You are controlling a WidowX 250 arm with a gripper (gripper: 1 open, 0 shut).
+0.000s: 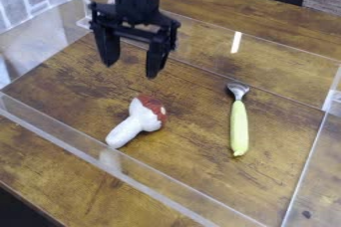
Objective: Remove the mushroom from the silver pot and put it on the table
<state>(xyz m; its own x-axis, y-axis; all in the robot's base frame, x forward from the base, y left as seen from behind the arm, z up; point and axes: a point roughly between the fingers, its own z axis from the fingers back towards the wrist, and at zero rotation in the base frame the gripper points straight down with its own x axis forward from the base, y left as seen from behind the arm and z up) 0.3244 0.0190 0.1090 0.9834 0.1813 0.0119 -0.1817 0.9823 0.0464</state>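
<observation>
The mushroom point(138, 120) lies on its side on the table point(80, 84), white stem pointing toward the front left and reddish-brown cap toward the back right. My gripper point(128, 65) hangs above and behind it, a little to the left, fingers pointing down and spread wide with nothing between them. It does not touch the mushroom. No silver pot shows in this view.
A yellow-handled utensil with a silver head point(238, 120) lies to the right of the mushroom. Low clear acrylic walls point(160, 183) border the working area at the front, left and right. Pale slats stand beyond the far left corner.
</observation>
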